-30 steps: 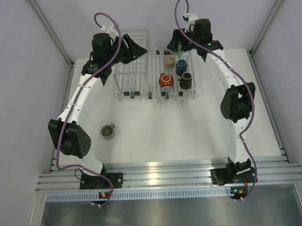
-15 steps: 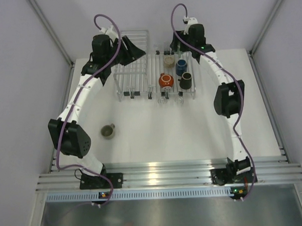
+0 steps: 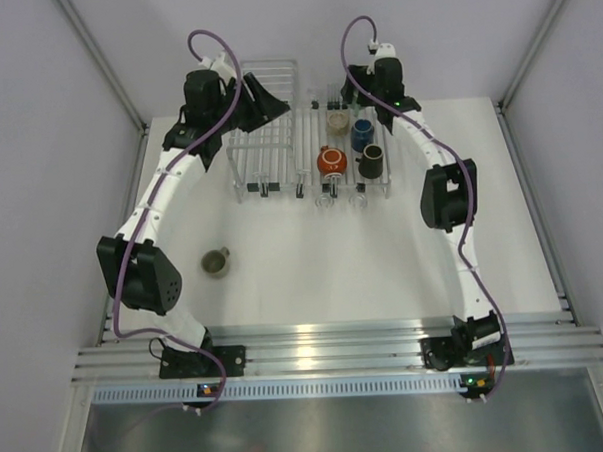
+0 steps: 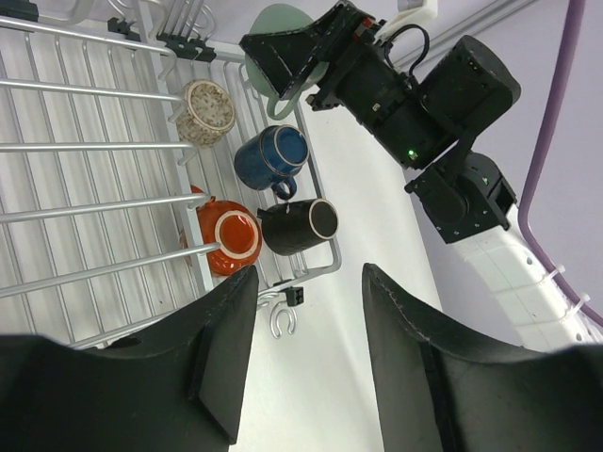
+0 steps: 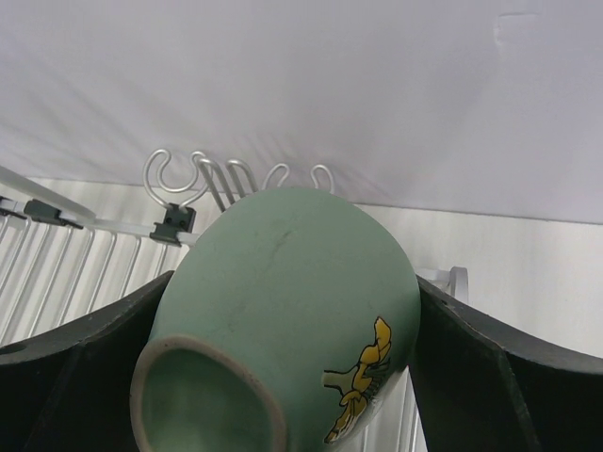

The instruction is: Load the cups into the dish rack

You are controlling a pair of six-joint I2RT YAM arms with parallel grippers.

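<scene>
The mint-teal cup point(image 5: 292, 320) is tilted with its base toward the camera, and my right gripper point(image 5: 294, 363) is shut on its sides. It hangs over the far edge of the dish rack point(image 5: 57, 264). In the left wrist view the same cup point(image 4: 283, 33) shows between the right arm's black fingers. Inside the rack point(image 4: 75, 188) sit a beige cup point(image 4: 207, 111), a dark blue cup point(image 4: 271, 157), an orange-red cup point(image 4: 231, 235) and a dark brown cup point(image 4: 300, 224). An olive cup point(image 3: 216, 261) stands alone on the table. My left gripper point(image 4: 309, 363) is open, with nothing between its fingers.
A taller box-shaped wire basket point(image 3: 263, 143) stands just left of the rack point(image 3: 310, 181), under my left gripper point(image 3: 264, 97). The back wall is close behind my right gripper point(image 3: 355, 83). Metal posts frame the table's sides.
The right arm has lowered the mint-teal cup over the rack's far edge. The left arm and the cups in the rack have not moved.
</scene>
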